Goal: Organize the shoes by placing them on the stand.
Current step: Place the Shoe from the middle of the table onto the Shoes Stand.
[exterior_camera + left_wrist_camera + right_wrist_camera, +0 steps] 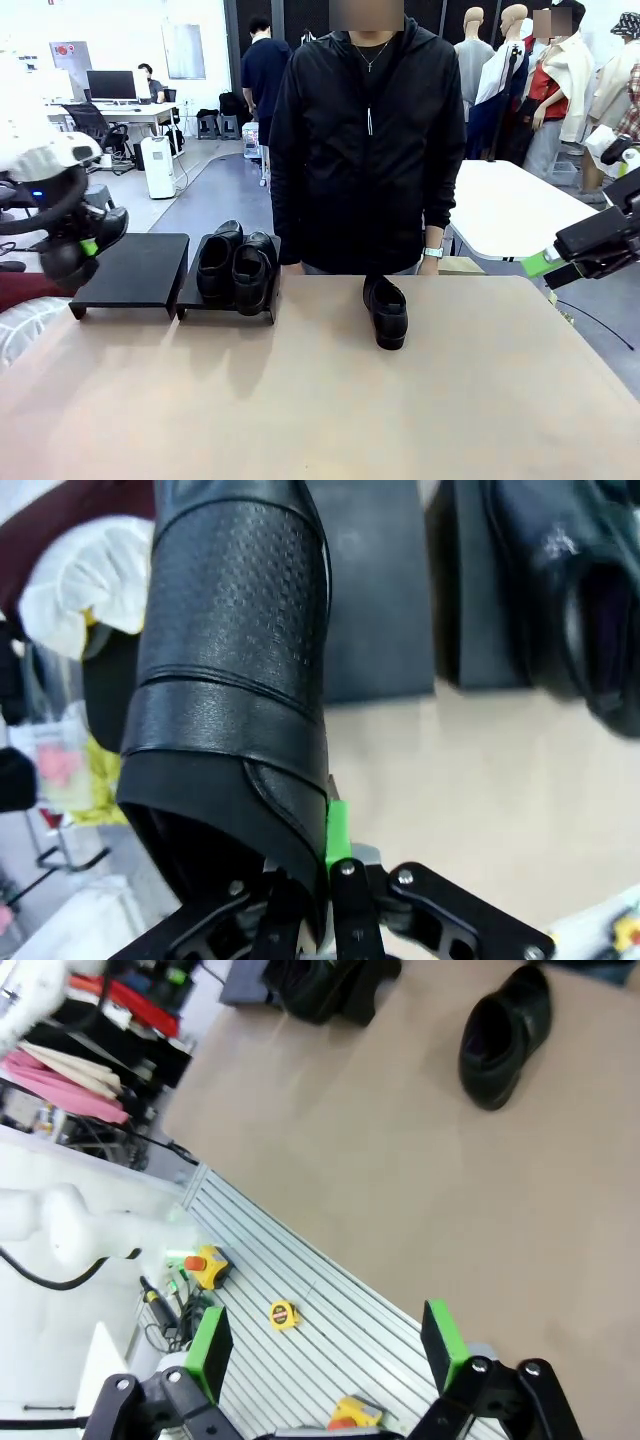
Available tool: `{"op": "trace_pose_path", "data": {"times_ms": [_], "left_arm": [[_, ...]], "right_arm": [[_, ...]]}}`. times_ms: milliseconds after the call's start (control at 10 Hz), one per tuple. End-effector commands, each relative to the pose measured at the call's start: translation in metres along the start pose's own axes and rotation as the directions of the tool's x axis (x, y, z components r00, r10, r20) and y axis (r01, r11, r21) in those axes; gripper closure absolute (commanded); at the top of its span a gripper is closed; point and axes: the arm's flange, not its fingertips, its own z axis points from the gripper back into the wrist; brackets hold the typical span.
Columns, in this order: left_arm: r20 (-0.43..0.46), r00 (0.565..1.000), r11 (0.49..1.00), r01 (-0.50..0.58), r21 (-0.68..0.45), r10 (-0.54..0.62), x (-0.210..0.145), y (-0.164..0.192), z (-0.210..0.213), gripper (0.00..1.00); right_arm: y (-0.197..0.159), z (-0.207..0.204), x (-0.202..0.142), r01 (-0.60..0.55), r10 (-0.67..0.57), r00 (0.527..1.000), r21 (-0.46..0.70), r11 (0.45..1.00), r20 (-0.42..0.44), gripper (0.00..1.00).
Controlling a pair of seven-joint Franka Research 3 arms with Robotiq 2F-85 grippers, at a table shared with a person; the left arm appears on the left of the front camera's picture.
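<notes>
Left pincer point(325, 855) clamped on the heel of a black shoe point(235, 680), with the empty platform point(380, 600) just ahead. Next, I'd say: lower it flat there. Right pincer point(325, 1345) gapes empty, the loose shoe point(505, 1035) well ahead on the counter point(400, 1180).

Pincer point(325, 1345) spread wide, shoe point(505, 1035) on table point(420, 1190)

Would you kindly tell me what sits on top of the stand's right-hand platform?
Two black shoes stand side by side on the platform; its top beneath them is covered.
</notes>
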Motion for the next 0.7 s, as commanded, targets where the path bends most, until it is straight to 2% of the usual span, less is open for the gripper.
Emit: {"op": "trace_pose_path", "data": {"times_ms": [0, 200, 400, 600], "left_arm": [[0.088, 0.994, 0.993, -0.07, 0.092, 0.062, 0.029, 0.01, -0.006, 1.0], [0.223, 0.974, 0.989, -0.075, 0.124, 0.046, 0.044, 0.014, -0.034, 1.0], [0.266, 0.964, 0.991, -0.041, 0.129, 0.006, 0.053, 0.014, -0.057, 1.0], [0.283, 0.959, 0.991, -0.053, 0.126, 0.015, 0.054, 0.014, -0.079, 1.0]], "right_arm": [[-0.002, 0.002, 0.001, -0.026, 0.026, 1.0, 0.013, 1.0, 0.006, 0.0], [-0.002, 0.002, 0.001, -0.026, 0.026, 1.0, 0.013, 1.0, 0.006, 0.0], [-0.002, 0.002, 0.001, -0.026, 0.026, 1.0, 0.013, 1.0, 0.006, 0.0], [-0.002, 0.002, 0.001, -0.026, 0.026, 1.0, 0.013, 1.0, 0.006, 0.0]]}}
